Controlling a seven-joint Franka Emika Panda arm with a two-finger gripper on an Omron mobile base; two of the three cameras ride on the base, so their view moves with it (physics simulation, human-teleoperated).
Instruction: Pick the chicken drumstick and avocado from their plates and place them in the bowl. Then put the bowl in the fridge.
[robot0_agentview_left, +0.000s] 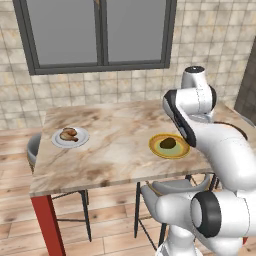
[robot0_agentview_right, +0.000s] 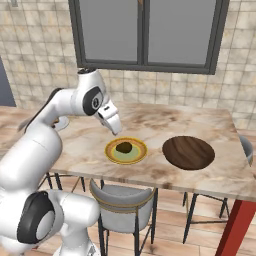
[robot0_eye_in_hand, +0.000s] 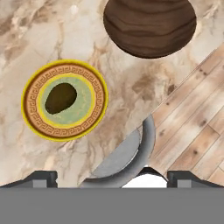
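Note:
The chicken drumstick (robot0_agentview_left: 69, 133) lies on the small white plate (robot0_agentview_left: 82, 140) at the table's left end. The avocado (robot0_agentview_right: 124, 147) (robot0_eye_in_hand: 61, 97) (robot0_agentview_left: 168, 143) sits in the middle of the yellow-rimmed plate (robot0_agentview_right: 111, 154) (robot0_eye_in_hand: 30, 103) (robot0_agentview_left: 155, 148). Right of that plate stands the dark brown bowl (robot0_agentview_right: 188, 152) (robot0_eye_in_hand: 148, 26), with nothing in it. My gripper (robot0_agentview_right: 116, 131) (robot0_eye_in_hand: 112, 179) hangs open above the marble table, on the near side of the yellow plate, holding nothing. The fridge is out of view.
A grey chair (robot0_agentview_right: 122, 192) (robot0_eye_in_hand: 131, 153) is tucked under the table's near edge below the gripper. Other chairs stand at the table's ends (robot0_agentview_left: 32, 147) (robot0_agentview_right: 247, 147). A window and tiled wall lie behind the table, which has red legs (robot0_agentview_left: 47, 220).

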